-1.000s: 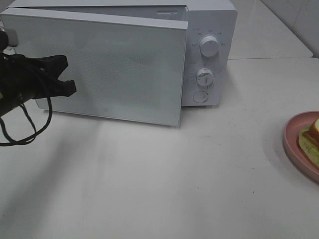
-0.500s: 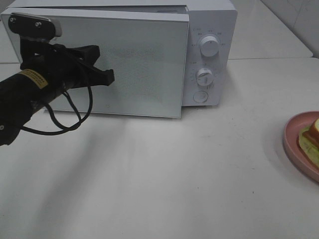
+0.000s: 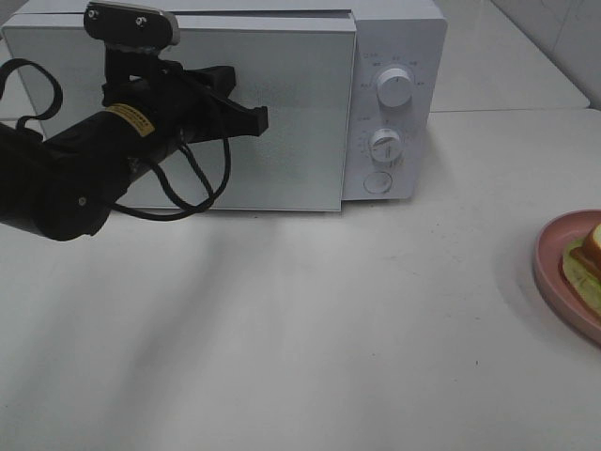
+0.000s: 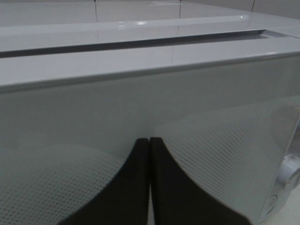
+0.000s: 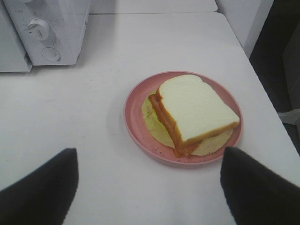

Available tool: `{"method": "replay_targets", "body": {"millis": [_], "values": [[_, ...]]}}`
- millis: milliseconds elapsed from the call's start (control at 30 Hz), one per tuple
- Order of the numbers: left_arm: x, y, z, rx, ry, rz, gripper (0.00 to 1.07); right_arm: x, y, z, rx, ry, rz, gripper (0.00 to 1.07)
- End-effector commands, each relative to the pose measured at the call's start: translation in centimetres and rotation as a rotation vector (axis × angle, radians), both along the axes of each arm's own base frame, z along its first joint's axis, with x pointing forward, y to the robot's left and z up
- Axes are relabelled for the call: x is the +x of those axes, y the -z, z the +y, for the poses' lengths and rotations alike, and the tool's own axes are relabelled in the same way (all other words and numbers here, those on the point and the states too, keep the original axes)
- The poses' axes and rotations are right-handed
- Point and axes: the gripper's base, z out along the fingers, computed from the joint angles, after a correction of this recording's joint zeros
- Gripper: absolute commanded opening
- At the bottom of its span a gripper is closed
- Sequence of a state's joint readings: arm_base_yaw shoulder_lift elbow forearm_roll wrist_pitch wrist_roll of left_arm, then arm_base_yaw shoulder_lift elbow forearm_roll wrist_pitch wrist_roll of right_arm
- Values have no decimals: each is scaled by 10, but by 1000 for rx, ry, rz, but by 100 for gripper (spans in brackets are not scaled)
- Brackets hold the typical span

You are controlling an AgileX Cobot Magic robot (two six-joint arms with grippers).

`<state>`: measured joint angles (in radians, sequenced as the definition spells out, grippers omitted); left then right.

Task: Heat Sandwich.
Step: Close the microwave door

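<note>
The sandwich, white bread over orange filling and pale green lettuce, lies on a round pink plate. In the high view only part of the sandwich and the plate shows, at the right edge. My right gripper hangs open above the near side of the plate, holding nothing. My left gripper is shut and empty, and its tips rest against the microwave door. The door lies almost flush with the white microwave.
Two dials and a round button sit on the microwave's right panel. A black cable loops under the left arm. The white table ends just right of the plate.
My left arm has swept rightward and up across the door. The door has swung from ajar to nearly closed against the microwave. The plate and sandwich stayed put.
</note>
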<state>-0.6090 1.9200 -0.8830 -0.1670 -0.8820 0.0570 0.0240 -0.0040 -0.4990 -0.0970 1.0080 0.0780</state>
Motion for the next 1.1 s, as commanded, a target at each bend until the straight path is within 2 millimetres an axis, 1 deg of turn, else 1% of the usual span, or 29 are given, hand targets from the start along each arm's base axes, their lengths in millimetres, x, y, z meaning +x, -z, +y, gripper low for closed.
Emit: {"method": "replay_targets", "body": {"millis": [33, 233, 467, 600, 667, 867, 967, 1033, 1100], "values": [[9, -4, -10, -8, -10, -14, 0, -4, -1, 0, -12, 1, -41, 76], [19, -2, -18, -4, -6, 8, 0, -4, -1, 0, -12, 1, -41, 76], [29, -6, -25, -17, -6, 1, 0, -4, -1, 0, -12, 1, -41, 76], [40, -2, -33, -15, -4, 13, 0, -4, -1, 0, -12, 1, -41, 76], [40, -1, -33, -15, -4, 13, 0, -4, -1, 0, -12, 1, -41, 76], [37, -4, -37, -14, 15, 30, 0, -4, -1, 0, -12, 1, -41, 76], [31, -7, -41, -3, 35, 56, 0, -4, -1, 0, -12, 1, -41, 76], [22, -7, -44, 8, 54, 72, 0, -4, -1, 0, -12, 1, -40, 76], [18, -7, -45, 12, 61, 77, 0, -4, -1, 0, -12, 1, -40, 76]]}}
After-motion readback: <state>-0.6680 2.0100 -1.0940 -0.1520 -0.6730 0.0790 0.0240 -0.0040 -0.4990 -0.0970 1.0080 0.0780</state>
